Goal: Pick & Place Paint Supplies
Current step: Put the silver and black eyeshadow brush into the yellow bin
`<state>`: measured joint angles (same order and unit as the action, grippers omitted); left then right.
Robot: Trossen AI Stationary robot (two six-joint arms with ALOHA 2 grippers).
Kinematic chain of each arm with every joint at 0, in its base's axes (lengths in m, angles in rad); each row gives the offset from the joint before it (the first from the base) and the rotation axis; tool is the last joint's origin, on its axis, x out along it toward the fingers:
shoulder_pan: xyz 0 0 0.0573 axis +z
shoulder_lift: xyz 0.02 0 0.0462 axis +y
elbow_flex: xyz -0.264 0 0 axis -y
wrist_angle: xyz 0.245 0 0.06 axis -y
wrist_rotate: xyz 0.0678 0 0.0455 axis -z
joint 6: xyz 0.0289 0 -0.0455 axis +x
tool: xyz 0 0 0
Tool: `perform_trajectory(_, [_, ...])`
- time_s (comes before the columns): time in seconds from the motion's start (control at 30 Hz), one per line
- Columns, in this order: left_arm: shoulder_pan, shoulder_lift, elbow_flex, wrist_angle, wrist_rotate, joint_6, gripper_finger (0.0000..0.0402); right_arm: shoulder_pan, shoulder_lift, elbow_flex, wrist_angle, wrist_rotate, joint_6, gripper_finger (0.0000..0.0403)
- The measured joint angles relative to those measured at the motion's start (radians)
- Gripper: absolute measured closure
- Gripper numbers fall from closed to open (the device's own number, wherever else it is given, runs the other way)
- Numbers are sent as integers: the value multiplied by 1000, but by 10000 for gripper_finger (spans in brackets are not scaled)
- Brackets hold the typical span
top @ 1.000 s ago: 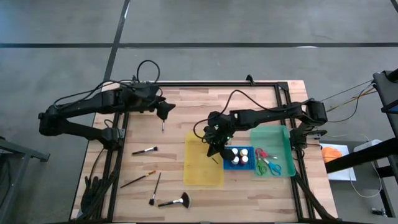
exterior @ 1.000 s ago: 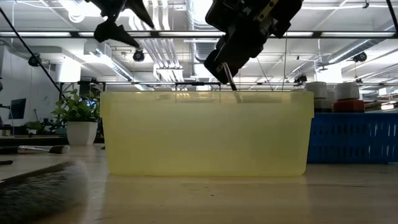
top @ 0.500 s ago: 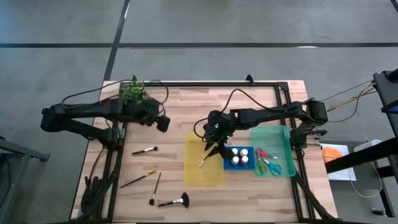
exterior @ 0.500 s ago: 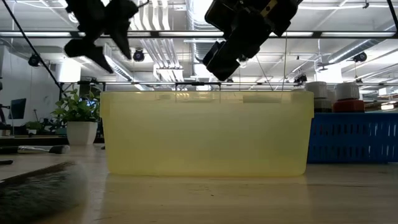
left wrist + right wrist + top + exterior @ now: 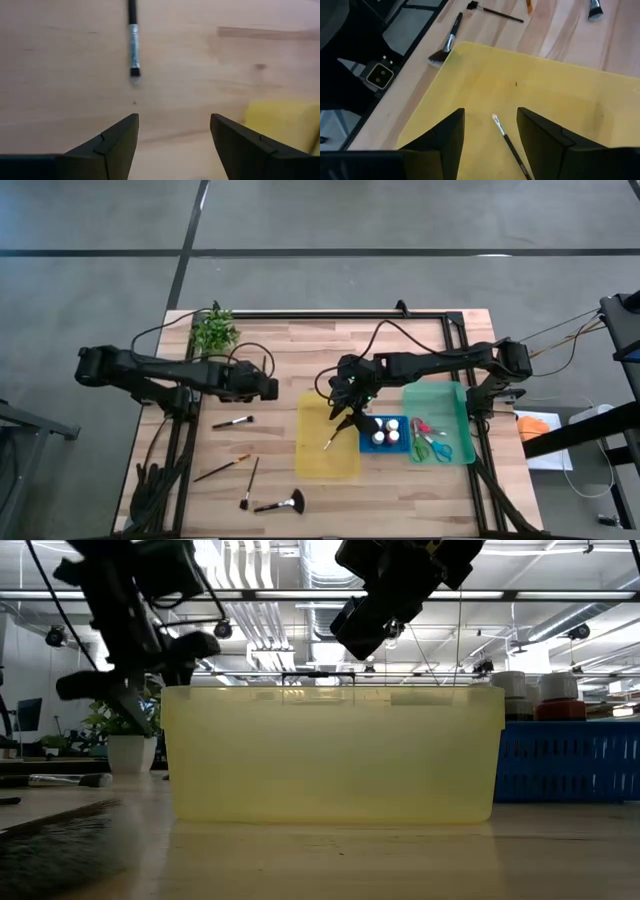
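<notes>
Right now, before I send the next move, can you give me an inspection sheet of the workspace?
Surface: wooden table, bare where it shows.
Job's things: one thin brush lies in the yellow tray; paint bottles in the blue tray; scissors in the green tray; four brushes loose on the table, among them a fan brush.
Clutter: potted plant at the far left corner.
Grippers: left gripper open, low over the table near a loose brush; right gripper open, empty, above the yellow tray.
Cables: black cable loops over the table from the right arm.
Surroundings: grey floor; black stands and an orange item off the right edge; a room with a monitor behind.
</notes>
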<state>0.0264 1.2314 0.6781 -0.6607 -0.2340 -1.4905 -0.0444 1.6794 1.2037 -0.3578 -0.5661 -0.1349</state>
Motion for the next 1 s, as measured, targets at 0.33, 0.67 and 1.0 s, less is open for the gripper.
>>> perform_trajectory(0.33, [52, 56, -123, 190, -17, 16, 146, -4, -11, -3, -12, 20, -3, 222])
perform_trajectory(0.67, [131, 84, -127, 216, 27, 140, 146, -4, -12, -3, -12, 20, 2, 222])
perform_trajectory(1.0, [181, 164, -123, 258, 102, 186, 152, -5, -12, -3, -36, 20, 12, 222])
